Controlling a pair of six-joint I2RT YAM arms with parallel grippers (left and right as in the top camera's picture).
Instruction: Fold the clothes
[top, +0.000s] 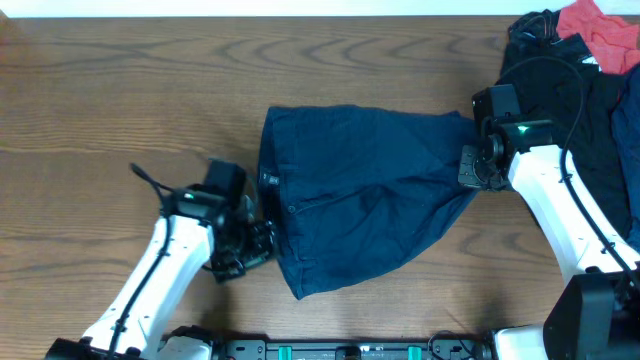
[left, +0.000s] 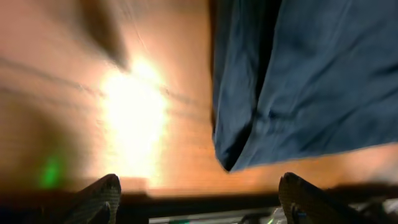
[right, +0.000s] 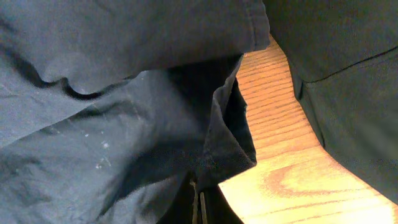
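The navy-blue shorts lie spread on the wooden table, with the waistband to the left and the legs to the right. My left gripper is open and empty beside the waistband's near corner. In the left wrist view that corner hangs just ahead of the spread fingers, apart from them. My right gripper is at the leg end on the right. In the right wrist view its fingers are pressed together on a dark fold of the shorts' hem.
A pile of black garments with a red cloth on top lies at the back right, close to my right arm. The black fabric also shows in the right wrist view. Bare table lies to the left.
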